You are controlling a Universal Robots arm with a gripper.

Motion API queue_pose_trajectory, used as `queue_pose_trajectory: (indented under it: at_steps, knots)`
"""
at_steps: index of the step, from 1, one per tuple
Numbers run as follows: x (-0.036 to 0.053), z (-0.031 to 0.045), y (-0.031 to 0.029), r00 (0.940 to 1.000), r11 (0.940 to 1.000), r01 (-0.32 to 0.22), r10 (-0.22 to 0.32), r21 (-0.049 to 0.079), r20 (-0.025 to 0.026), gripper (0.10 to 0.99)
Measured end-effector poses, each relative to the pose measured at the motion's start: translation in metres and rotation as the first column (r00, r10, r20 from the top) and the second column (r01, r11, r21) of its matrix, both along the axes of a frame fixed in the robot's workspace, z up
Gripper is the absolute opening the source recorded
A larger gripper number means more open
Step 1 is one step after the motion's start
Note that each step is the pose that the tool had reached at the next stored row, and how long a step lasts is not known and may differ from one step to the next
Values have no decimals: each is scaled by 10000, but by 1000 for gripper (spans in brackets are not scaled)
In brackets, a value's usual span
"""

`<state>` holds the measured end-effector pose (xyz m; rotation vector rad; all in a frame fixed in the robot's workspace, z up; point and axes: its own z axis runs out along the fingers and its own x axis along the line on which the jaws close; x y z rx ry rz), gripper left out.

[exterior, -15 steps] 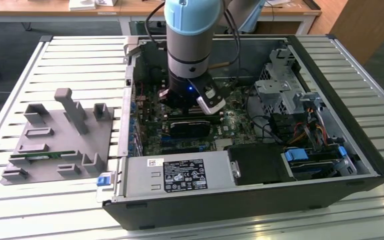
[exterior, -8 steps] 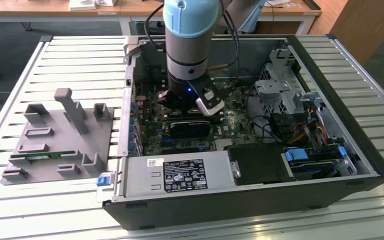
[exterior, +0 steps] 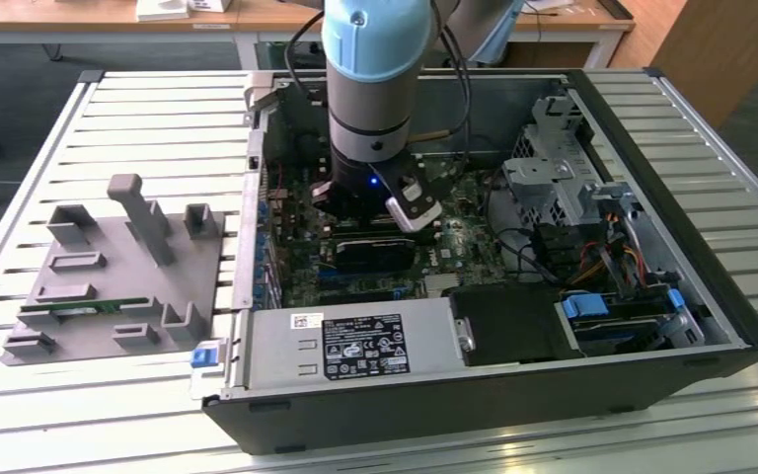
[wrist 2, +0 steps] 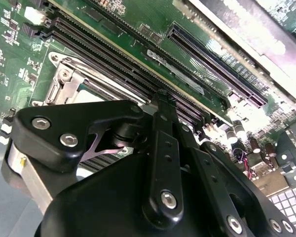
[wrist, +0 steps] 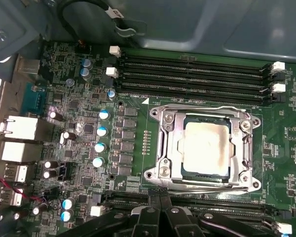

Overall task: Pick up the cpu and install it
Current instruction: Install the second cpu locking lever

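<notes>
Cpu (wrist: pixel 206 148) sits in the motherboard socket (wrist: pixel 164 170); claw (wrist: pixel 160 207) above, fingers pressed together, holding nothing.

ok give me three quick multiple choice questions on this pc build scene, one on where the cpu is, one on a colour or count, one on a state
1. Where is the cpu?
A. on the grey tray beside the case
B. in the metal socket frame on the motherboard
C. on the power supply

2. What colour is the motherboard?
A. green
B. red
C. white

3. How do the memory slots beside the socket stand?
A. all filled with sticks
B. covered by a heatsink
C. mostly empty

Answers:
1 B, the first wrist view shows its silver top lying inside the socket frame.
2 A, the board is green in both wrist views.
3 C, most of the long black slots lie bare with their white latches showing.
</notes>
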<state>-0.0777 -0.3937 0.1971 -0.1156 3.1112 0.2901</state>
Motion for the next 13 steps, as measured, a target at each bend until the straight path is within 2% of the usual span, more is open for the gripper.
queue_pose_trajectory:
  at_steps: [6, 13]
  knots:
    - [-2, -11, 7, 10000, 10000, 0, 0, 51, 1, 106]
    - [-16, -17, 42, 10000, 9999, 0, 0, 115, 2, 106]
